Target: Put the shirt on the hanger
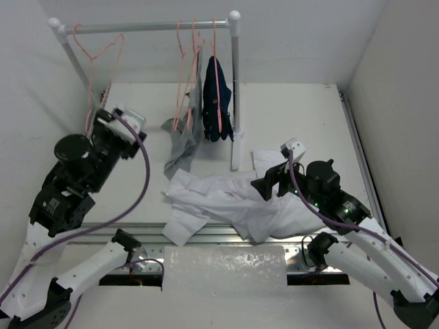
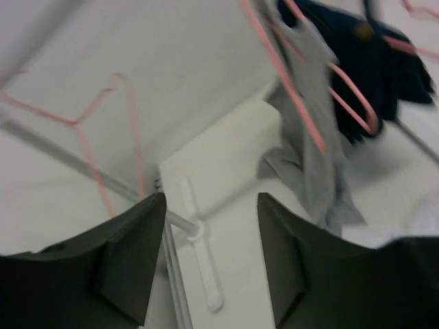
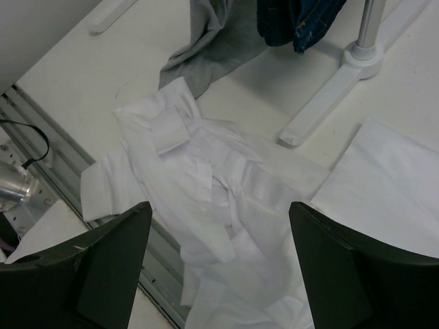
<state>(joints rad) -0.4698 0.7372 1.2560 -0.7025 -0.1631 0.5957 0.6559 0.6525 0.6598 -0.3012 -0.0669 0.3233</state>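
Note:
The white shirt point(image 1: 226, 199) lies crumpled on the table near its front edge, collar toward the left; it also shows in the right wrist view point(image 3: 199, 171). An empty pink hanger point(image 1: 92, 57) hangs at the left end of the rail and shows in the left wrist view point(image 2: 134, 144). My left gripper point(image 1: 99, 121) is open and empty, raised near that hanger's lower end, not touching it point(image 2: 209, 199). My right gripper point(image 1: 269, 184) is open and empty above the shirt's right half point(image 3: 219, 209).
The white tube rail point(image 1: 144, 27) stands on posts with flat feet point(image 3: 329, 96). A grey garment point(image 1: 182, 140) and a navy garment point(image 1: 218, 103) hang on other pink hangers. A translucent sheet point(image 1: 223, 269) lies past the front metal rail point(image 1: 137, 232).

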